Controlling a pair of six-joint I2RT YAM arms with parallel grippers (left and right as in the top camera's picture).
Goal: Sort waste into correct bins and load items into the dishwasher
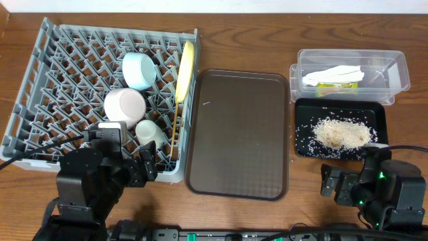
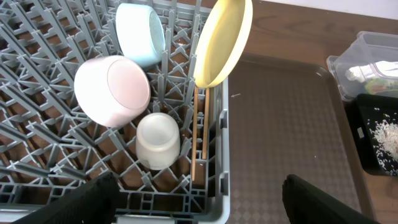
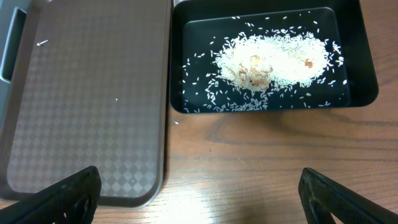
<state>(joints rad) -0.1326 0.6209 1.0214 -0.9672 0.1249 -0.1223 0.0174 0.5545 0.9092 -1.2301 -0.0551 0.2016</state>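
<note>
The grey dish rack holds the light blue bowl, the white bowl, the small white cup, the yellow plate on edge and the chopsticks. They also show in the left wrist view: blue bowl, white bowl, cup, plate, chopsticks. The clear box holds the napkin and wrapper. The black tray holds rice, also in the right wrist view. My left gripper is open at the rack's front edge. My right gripper is open over the table.
The brown serving tray lies between the rack and the bins. A few rice grains lie on it and on the table by the black tray. Both arm bases stand at the table's front edge.
</note>
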